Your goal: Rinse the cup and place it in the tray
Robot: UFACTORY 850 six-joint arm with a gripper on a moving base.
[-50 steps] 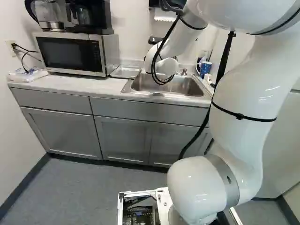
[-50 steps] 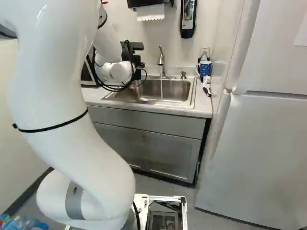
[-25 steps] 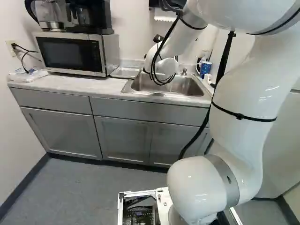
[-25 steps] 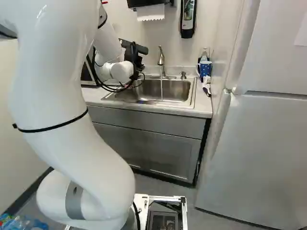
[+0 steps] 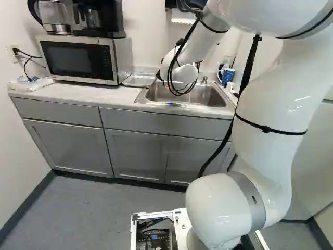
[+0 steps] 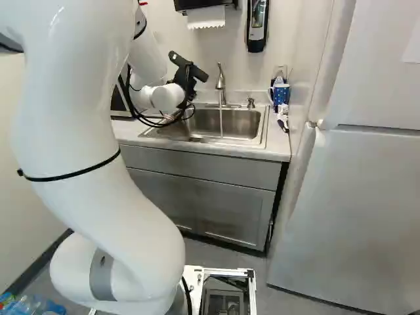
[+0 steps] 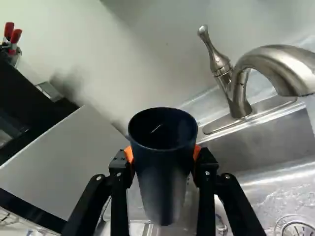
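The black gripper shows partly at the arm's end in the right base view, over the sink's microwave side; its fingertips are hidden there. In the wrist view the gripper is shut on a dark cup, an orange pad against each side, with the cup's open rim visible. The faucet stands beside the cup, its spout apart from it. A thin stream of water falls from it into the steel sink. The metal tray lies between microwave and sink.
The microwave stands beside the tray, with a coffee maker on top. A blue dotted mug and other items stand at the sink's far corner. The refrigerator is right of the counter in the right base view.
The wrist has turned at the arm's end, swinging the black gripper assembly into a more tilted pose in the right base view. The base has not moved, and the water keeps running.
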